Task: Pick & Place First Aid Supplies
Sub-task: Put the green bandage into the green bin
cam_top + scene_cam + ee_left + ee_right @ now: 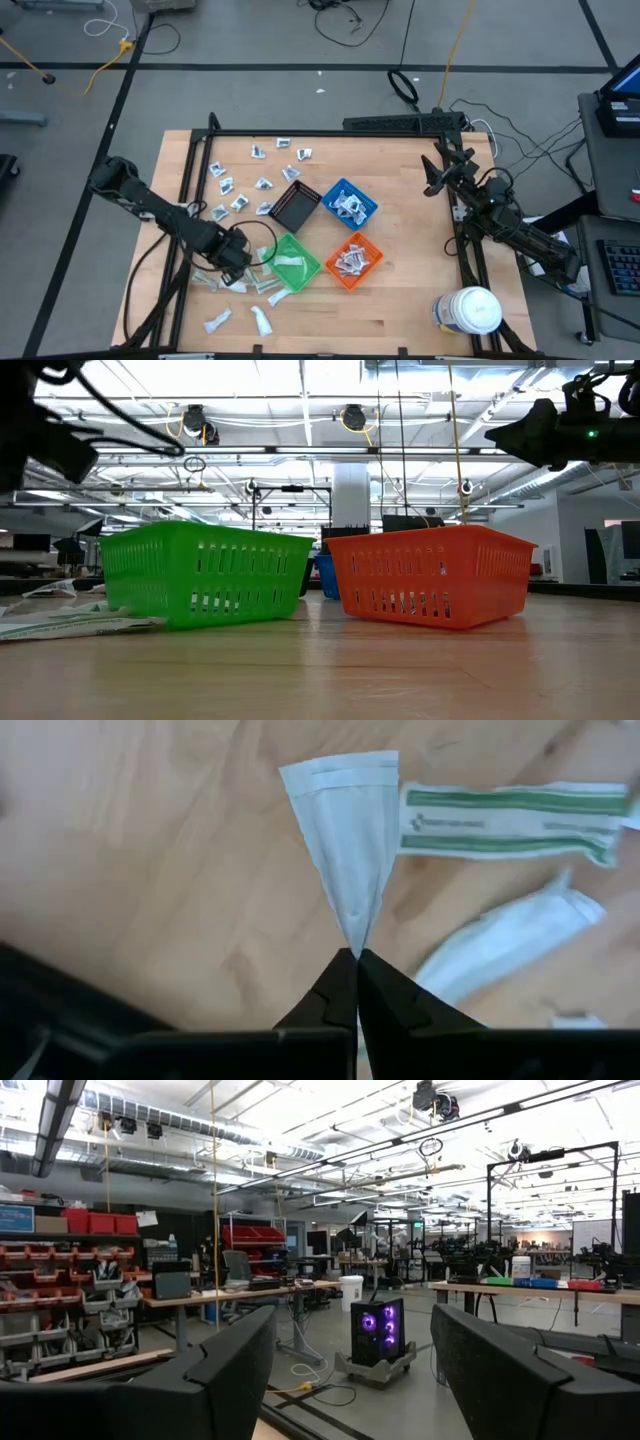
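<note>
Fingers [385, 1005] of the left gripper [356, 956] are pressed tight together on the corner of a white packet [345, 830]; the packet fans out wide from the pinch; from above, this gripper [237, 252] sits low over the table [400, 300], just beside the green bin [293, 262]; more packets [258, 180] lie scattered on the wood behind the bins; a few more lie near the front edge [240, 320]; a strip with green stripes [510, 815] lies close to the pinched packet, and another white wrapped pad [500, 945] lies next to it; the blue bin [348, 203] and the orange bin [352, 259] each have small packets inside; the black bin [295, 207] sits behind the green one and left of the blue one; the right gripper [437, 172] waits up high by the far right side of the table, its fingers [225, 1370] spread wide with nothing in them; a big white jar [470, 310] stands at the front right corner.
</note>
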Action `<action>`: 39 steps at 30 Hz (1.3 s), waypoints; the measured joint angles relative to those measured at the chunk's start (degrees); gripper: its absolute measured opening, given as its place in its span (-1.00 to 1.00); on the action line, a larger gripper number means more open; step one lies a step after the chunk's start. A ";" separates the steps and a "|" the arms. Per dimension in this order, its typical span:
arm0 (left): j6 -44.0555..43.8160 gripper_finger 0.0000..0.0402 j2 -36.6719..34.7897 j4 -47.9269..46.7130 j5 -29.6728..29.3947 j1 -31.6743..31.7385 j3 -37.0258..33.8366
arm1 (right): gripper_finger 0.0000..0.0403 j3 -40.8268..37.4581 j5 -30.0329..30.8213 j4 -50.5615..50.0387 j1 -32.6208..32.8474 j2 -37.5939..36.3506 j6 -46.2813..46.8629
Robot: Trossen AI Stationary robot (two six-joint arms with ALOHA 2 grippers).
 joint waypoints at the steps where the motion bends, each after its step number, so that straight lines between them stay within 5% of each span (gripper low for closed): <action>1: 0.48 -0.99 -0.10 -1.11 -0.06 0.04 0.93 | 0.31 0.00 0.00 0.00 0.00 0.00 0.00; 9: 4.56 -0.99 1.26 -7.18 -0.65 2.21 8.70 | 0.30 0.00 0.00 0.00 0.00 0.00 0.00; 26: 27.89 -1.00 26.22 -11.92 -3.76 12.85 41.42 | 0.31 0.00 0.00 -0.02 0.00 0.00 -0.01; 39: 30.77 -0.99 35.35 -9.80 -4.17 12.52 44.15 | 0.31 -0.02 0.00 -0.02 0.00 0.00 0.00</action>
